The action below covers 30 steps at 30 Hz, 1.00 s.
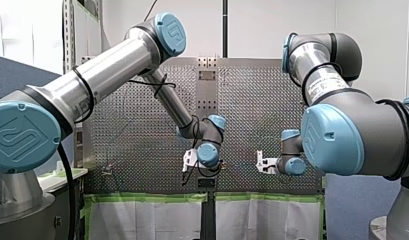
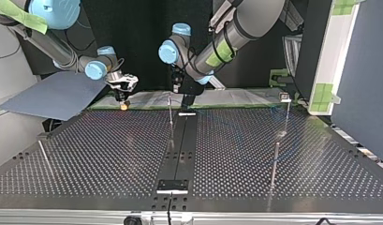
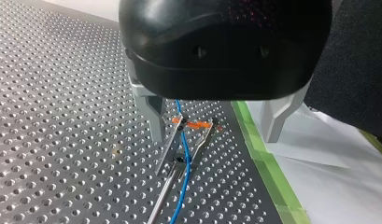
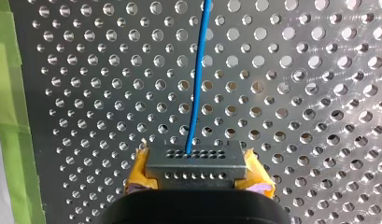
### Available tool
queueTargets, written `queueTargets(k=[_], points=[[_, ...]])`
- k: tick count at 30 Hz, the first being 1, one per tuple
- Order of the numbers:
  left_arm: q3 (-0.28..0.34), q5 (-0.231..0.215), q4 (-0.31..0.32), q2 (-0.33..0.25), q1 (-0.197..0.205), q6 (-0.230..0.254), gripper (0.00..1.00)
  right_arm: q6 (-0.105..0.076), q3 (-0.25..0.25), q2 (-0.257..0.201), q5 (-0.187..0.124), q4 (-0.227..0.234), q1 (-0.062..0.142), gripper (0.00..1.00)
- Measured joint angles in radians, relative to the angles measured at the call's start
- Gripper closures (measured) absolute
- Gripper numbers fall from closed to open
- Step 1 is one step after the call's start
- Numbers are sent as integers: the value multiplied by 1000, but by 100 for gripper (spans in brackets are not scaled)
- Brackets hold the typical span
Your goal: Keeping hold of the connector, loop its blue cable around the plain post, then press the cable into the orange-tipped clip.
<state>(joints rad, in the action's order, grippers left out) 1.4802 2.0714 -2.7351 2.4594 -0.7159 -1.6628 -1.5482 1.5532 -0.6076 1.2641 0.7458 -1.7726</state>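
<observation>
In the right wrist view my right gripper (image 4: pixel 195 179) is shut on the grey connector (image 4: pixel 195 163), whose sides are held by the yellow pads (image 4: pixel 139 175). The blue cable (image 4: pixel 198 84) leaves the connector and runs straight ahead over the perforated plate. In the left wrist view my left gripper (image 3: pixel 216 135) hangs open over the orange-tipped clip (image 3: pixel 193 125), one metal finger (image 3: pixel 156 116) on each side of it. The cable (image 3: pixel 184 161) passes between the clip's two prongs. In the top view my right gripper (image 2: pixel 123 104) is at the far left and my left gripper (image 2: pixel 185 107) near the middle.
Thin metal posts stand on the perforated table (image 2: pixel 109 150): one in the middle far part (image 2: pixel 170 117), two at the top view's right (image 2: pixel 275 161) (image 2: pixel 287 112), one lying low at its left (image 2: pixel 44 157). Green tape (image 3: pixel 265 163) and white sheeting edge the plate.
</observation>
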Motion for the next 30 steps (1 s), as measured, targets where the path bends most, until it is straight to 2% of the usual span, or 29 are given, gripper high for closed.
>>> queueTargets(k=[6, 15, 21, 30], points=[[0, 1, -1, 0, 0, -1, 2, 0, 0, 0, 0, 0, -1, 100], [19, 36, -13, -23, -13, -5, 2, -1, 0, 0, -1, 0, -1, 100], [73, 27, 34, -77, -13, -16, 2, -1, 0, 0, -1, 0, -2, 100], [160, 37, 120, -164, -7, -86, 2, 0, 0, 0, -1, -3, -3, 100]])
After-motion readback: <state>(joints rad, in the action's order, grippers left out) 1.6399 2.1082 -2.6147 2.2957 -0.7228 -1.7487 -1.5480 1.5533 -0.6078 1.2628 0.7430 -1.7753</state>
